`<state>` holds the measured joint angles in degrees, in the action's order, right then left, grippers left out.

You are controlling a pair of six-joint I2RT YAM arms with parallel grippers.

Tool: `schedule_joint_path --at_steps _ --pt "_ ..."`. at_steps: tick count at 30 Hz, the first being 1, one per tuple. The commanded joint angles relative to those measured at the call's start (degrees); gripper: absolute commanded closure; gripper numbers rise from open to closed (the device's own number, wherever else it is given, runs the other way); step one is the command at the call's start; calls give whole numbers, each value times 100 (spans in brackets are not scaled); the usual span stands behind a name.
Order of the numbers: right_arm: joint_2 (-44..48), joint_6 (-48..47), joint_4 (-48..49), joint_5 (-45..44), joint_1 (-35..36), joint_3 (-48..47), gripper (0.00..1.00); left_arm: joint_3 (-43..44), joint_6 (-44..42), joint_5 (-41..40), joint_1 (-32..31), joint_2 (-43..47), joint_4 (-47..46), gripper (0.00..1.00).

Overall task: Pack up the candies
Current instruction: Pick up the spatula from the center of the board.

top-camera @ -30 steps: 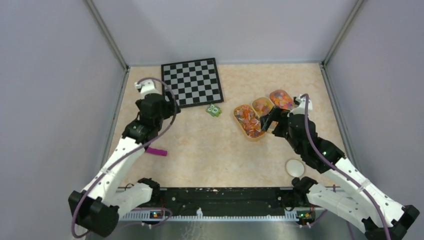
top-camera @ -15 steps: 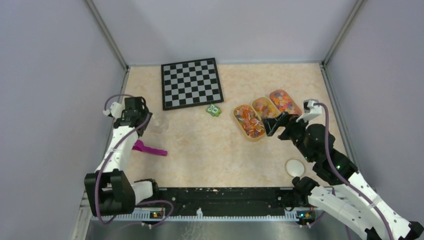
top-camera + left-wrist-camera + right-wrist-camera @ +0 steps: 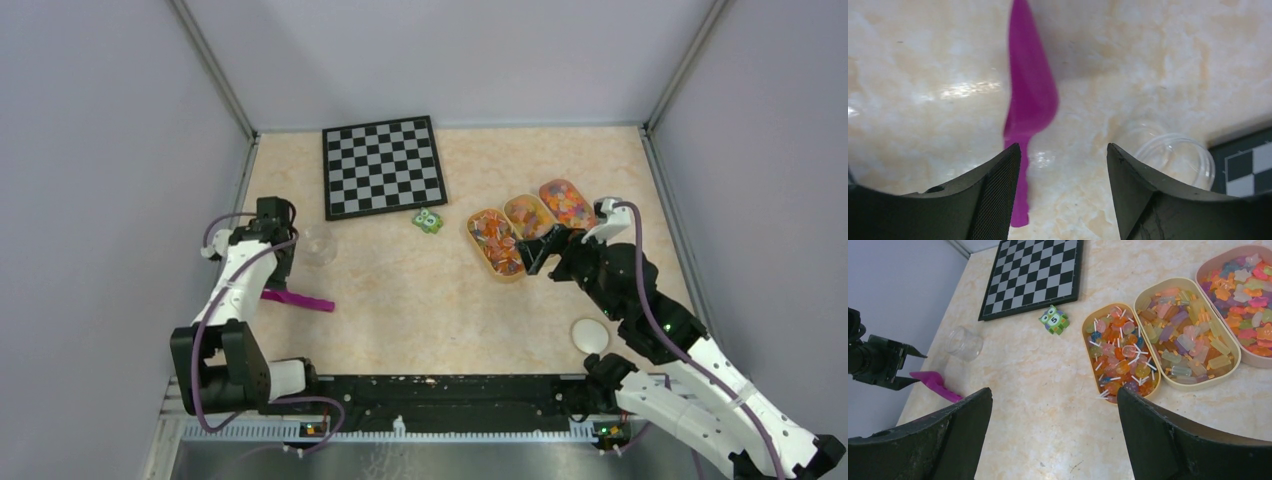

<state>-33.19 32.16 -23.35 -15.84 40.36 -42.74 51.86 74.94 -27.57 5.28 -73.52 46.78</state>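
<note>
Swung back from the chessboard (image 3: 383,166), left pincer (image 3: 1063,150) hangs part-open over the magenta scoop (image 3: 1030,100); best centre on its handle (image 3: 1020,205) before closing; right pincer (image 3: 1055,395) gapes wide near the candies (image 3: 1120,352).

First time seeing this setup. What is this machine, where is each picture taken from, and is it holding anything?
Two robot arms are bolted at a table's near edge. One camera looks down from above; one rides on each wrist. On the table lie a chessboard, a green block, a clear jar, a magenta scoop, a white disc and three trays of candies. The left tool hangs open by the scoop; the right tool stands open near the trays. Neither holds anything.
</note>
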Motion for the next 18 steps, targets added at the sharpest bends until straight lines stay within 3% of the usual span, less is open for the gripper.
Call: schedule_joint_path --at_steps 1,10,18 --pt "-36 64 190 99 23 -6 7 37 685 -714 77 322 881 30" --pt "-126 67 205 177 20 50 7 -617 561 -5 197 129 259 23" --pt "-67 47 41 61 25 49 7 -1083 730 457 202 -39 -119 29"
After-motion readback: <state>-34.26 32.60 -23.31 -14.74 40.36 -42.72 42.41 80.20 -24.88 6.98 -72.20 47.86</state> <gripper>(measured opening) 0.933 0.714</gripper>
